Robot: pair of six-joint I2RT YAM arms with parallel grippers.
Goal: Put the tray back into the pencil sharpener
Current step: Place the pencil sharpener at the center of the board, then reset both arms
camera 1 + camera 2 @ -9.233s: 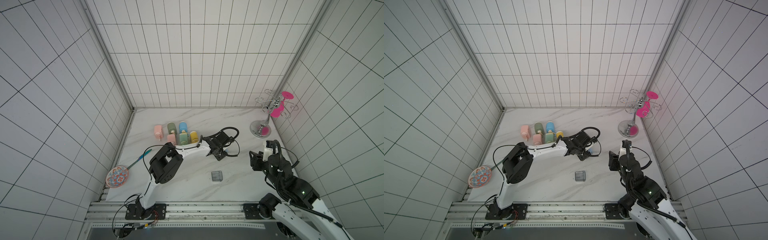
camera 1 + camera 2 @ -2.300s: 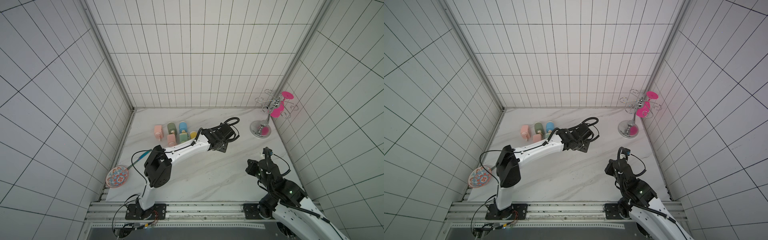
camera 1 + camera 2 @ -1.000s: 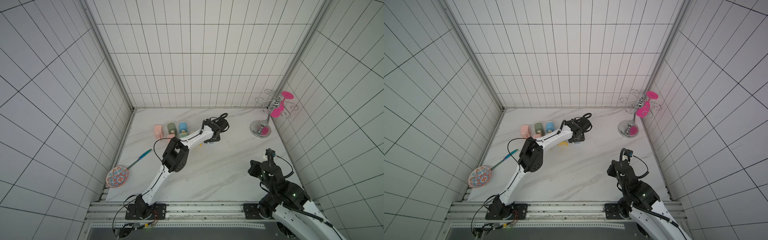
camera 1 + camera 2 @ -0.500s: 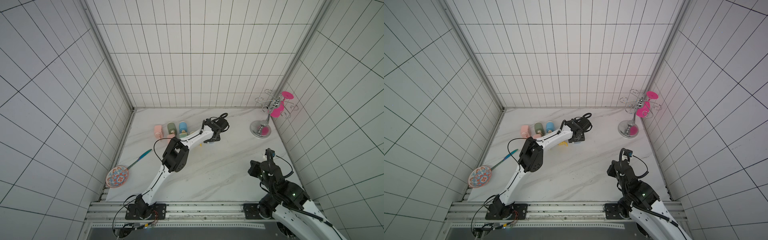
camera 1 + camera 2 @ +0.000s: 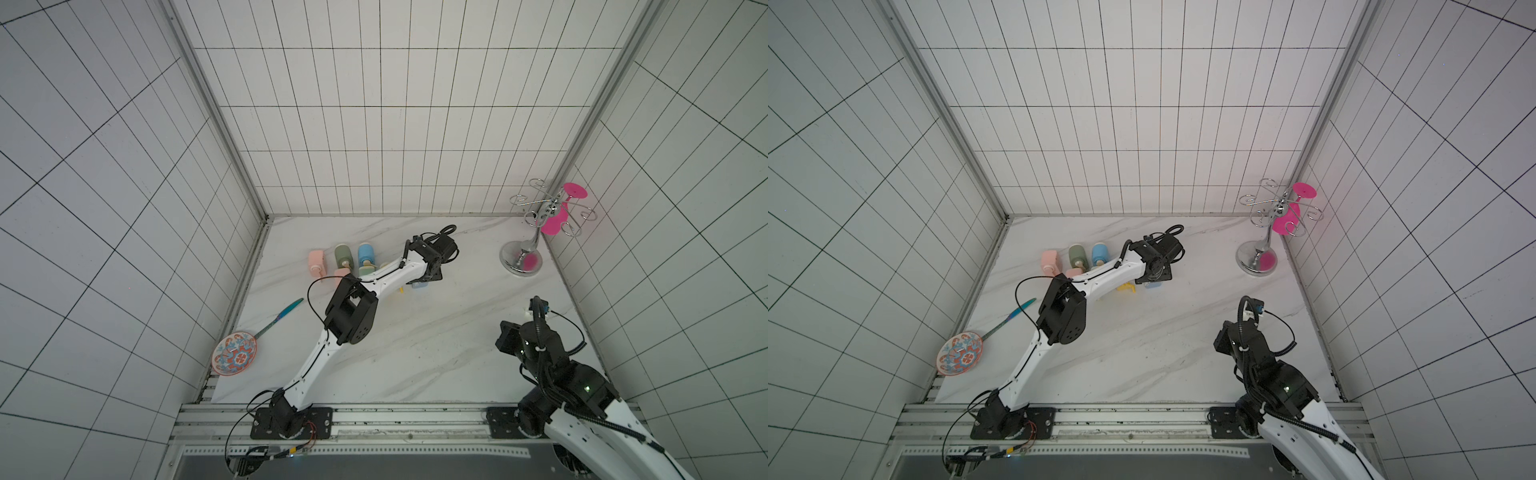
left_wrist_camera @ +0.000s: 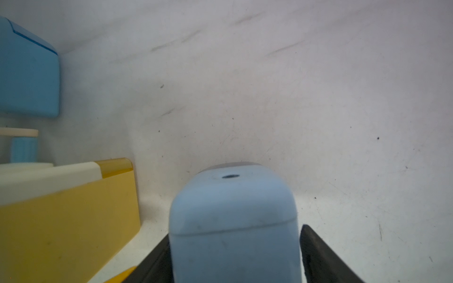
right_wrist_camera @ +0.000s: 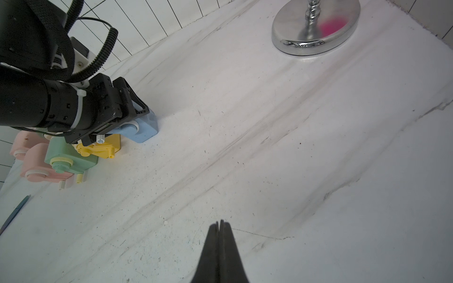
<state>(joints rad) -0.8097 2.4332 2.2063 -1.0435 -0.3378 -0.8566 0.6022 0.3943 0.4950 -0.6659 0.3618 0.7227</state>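
Pale-blue plastic fills the space between the left jaws: the pencil sharpener stands on the counter with its body between them. The jaws look parted rather than clamped. We see a thin strip of light between one jaw and the sharpener's side. The other jaw lies against it or just beside it, and we cannot tell which. Nothing is lifted.

The tray we take to be the grey edge at the end of the sharpener farthest from the jaws, seated in its slot. No loose one lies on the counter in any view, though we cannot tell how fully it sits.

So we judge the step in hand to be the release. To do it well, we would spread the jaws until both sides stand clear, then back straight out along their own line with no sideways drift. A yellow sharpener stands just beside one jaw, and a dragged jaw could twist the blue one or nudge the tray out.

The right jaws, pressed together and empty, hang over bare counter well apart from all this and need do nothing.
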